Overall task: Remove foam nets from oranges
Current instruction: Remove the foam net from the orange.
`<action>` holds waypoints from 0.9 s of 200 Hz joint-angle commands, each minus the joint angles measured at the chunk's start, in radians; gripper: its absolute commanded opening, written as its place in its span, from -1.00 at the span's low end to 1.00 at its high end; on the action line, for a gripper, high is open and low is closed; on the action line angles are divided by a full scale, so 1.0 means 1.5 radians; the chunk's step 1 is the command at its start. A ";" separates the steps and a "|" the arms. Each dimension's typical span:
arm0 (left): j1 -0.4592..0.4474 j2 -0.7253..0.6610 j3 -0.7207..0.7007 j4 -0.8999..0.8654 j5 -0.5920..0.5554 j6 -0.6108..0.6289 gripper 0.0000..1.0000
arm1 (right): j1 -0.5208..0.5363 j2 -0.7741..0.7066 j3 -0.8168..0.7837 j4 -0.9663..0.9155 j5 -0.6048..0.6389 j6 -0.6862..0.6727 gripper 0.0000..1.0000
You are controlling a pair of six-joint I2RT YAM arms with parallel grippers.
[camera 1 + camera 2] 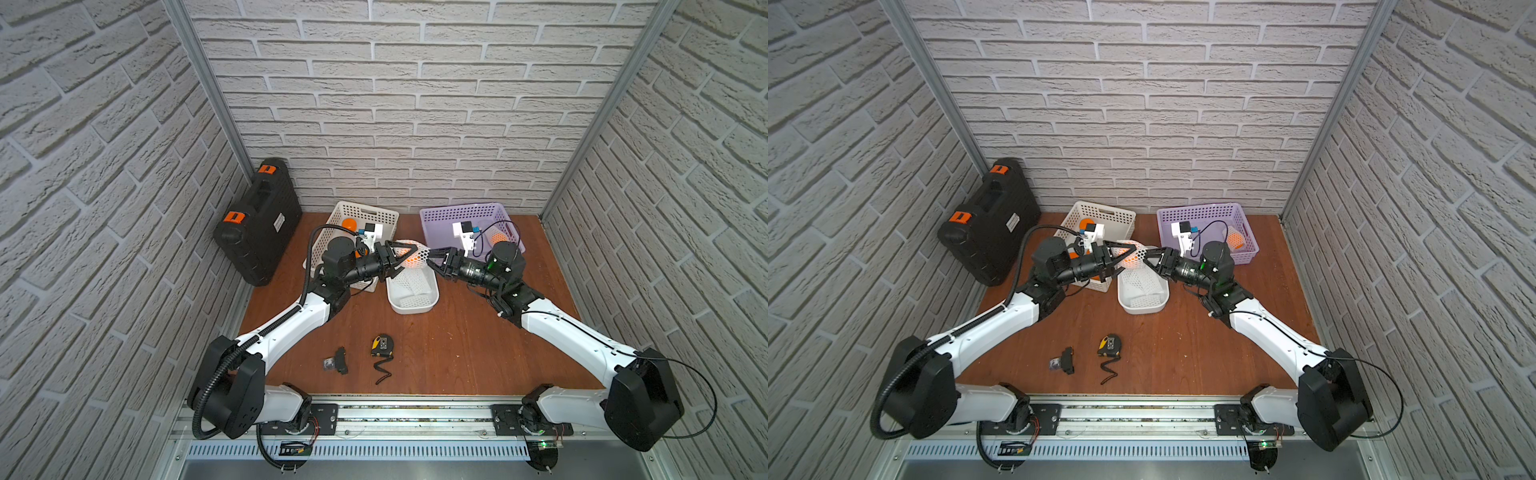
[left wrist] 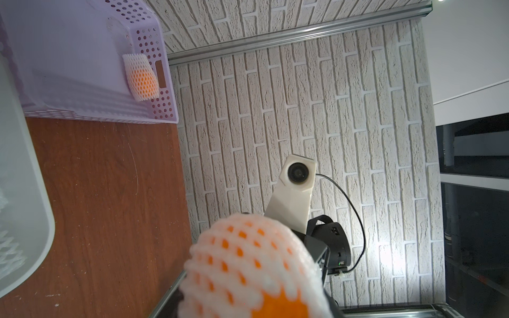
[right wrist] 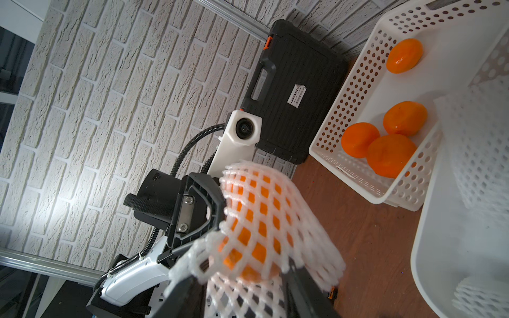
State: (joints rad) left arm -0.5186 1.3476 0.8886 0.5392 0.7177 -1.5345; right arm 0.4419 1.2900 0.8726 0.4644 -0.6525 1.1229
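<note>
Left gripper (image 1: 409, 257): clamped on netted orange (image 3: 248, 220), we hold.
Right gripper (image 1: 430, 257): parted at foam net (image 3: 308, 247); we regrip, pull straight.

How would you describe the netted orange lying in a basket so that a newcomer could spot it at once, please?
Find the back brick wall, then the purple basket standing before it. The netted orange lies inside, by the basket's right-hand end. Unlike the bare oranges in the white basket beside it, it wears a white foam net, and unlike the other netted orange, no arm touches it.
</note>
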 commanded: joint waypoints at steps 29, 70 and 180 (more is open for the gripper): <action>-0.011 -0.001 -0.002 0.060 0.025 -0.016 -0.28 | 0.005 0.011 -0.012 0.069 -0.012 0.017 -0.10; -0.021 0.013 0.004 0.069 0.027 -0.023 -0.27 | 0.010 0.033 -0.011 0.124 -0.028 0.051 0.00; -0.032 0.032 0.008 0.088 0.038 -0.036 -0.07 | 0.020 0.051 -0.020 0.165 -0.008 0.065 -0.27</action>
State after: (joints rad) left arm -0.5289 1.3888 0.8890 0.6361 0.6975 -1.5993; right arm 0.4431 1.3655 0.8516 0.6342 -0.6540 1.2175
